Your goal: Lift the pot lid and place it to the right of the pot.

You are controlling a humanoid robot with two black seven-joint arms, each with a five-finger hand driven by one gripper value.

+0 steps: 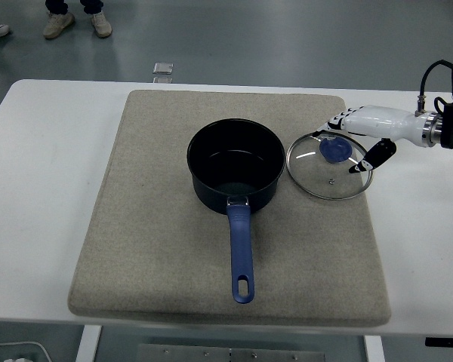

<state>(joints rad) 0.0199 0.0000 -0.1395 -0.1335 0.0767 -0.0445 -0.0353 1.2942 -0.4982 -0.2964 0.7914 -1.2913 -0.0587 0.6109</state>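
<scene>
The glass lid [330, 166] lay flat on the grey mat [158, 226], just beside the pot [235, 172] on its right side, with a narrow gap between the 2 rims. Its blue knob [334, 150] pointed up and stood bare, with nothing closed around it. The pot sat open near the middle of the mat, its dark inside showing, and its blue handle [241, 255] pointed toward the near edge of the white table [45, 188].

The right hand [360, 136] reached in from the right edge and hovered over the far right part of the lid. Its fingers were loosely spread and held nothing: the upper fingers [335, 121] sat above the knob, and the dark-tipped thumb [368, 160] hung over the lid's right rim. Whether any fingertip touched the glass could not be told from this view. The left hand was not in view.

Judged from how things lay, the main work looked done: the lid was off the pot, resting on the mat at the pot's right, and the hand had no grip on it. What seemed left was only for the arm to draw clear toward the right edge without nudging the lid.

At the top left, a person's shoes [77, 24] showed on the floor, well apart from the table.
</scene>
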